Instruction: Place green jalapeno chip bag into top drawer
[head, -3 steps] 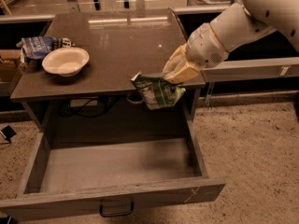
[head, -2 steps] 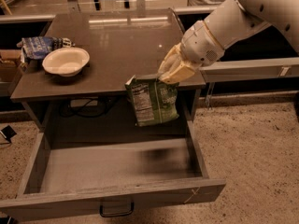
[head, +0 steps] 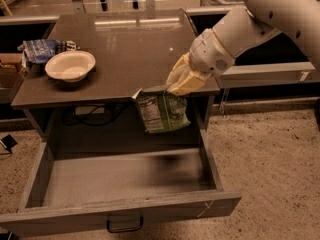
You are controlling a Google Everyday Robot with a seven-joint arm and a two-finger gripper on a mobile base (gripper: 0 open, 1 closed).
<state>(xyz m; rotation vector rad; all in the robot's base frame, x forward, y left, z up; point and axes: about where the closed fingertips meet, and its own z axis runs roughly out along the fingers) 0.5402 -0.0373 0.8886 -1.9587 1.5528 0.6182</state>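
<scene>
As arm [head: 240, 31] angles down, gripper [head: 173, 88] clamps green jalapeno chip bag [head: 162, 113], over top drawer [head: 115, 180]

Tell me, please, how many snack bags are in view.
2. The green jalapeno chip bag hangs from the end effector above the open top drawer; a blue-and-white bag lies far left on the table beside the white bowl. Others may be hidden.

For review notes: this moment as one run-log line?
gripper: front edge of tabletop, shut on crinkly green foil chip bag | bag: hanging over open grey wooden top drawer
</scene>
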